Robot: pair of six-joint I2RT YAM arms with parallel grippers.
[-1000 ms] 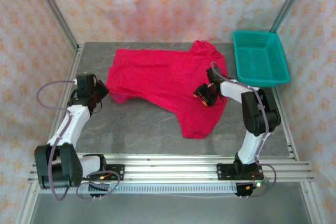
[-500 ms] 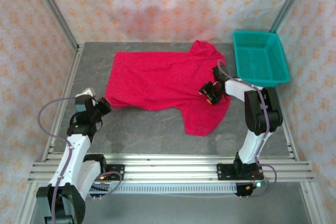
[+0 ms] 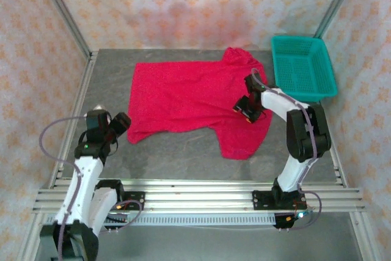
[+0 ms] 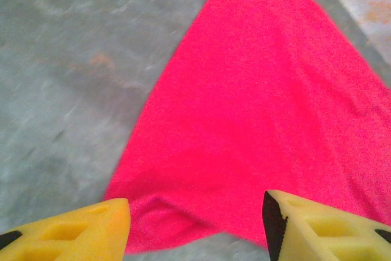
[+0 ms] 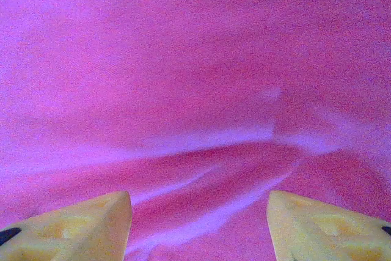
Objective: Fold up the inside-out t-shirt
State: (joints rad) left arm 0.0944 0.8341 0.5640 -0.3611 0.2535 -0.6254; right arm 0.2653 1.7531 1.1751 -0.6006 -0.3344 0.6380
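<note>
T-shirt lies spread on the tabletop, centre-to-right & mostly flat. One sleeve reaches twd the teal basket at far right, and another lobe of cloth points twd the near edge beside the right arm. Left end effector is at the shirt's near-left corner, jaws apart, nothing clamped. Its wrist view shows the corner lying btw the two yellow fingers, cloth slack w/ a small curl at the edge. Right end effector is over the shirt's right side, jaws also apart, no cloth pinched; ahead of it a few soft ridges run across the fabric. Can't tell if its tips touch the cloth. No tag or patch visible, so can't say which face is up. Judgement: no fold made yet. Looks like the lay-out/smoothing stage, shirt approx flat but right side not tidy. Next move prob calls for the left to drop onto that corner & close on the cloth edge w/o scraping the tabletop. The right then needs a matching hold on its side, so both pull evenly & the ridges flatten before the 1st fold. Uneven pull would prob skew the shirt.
</note>
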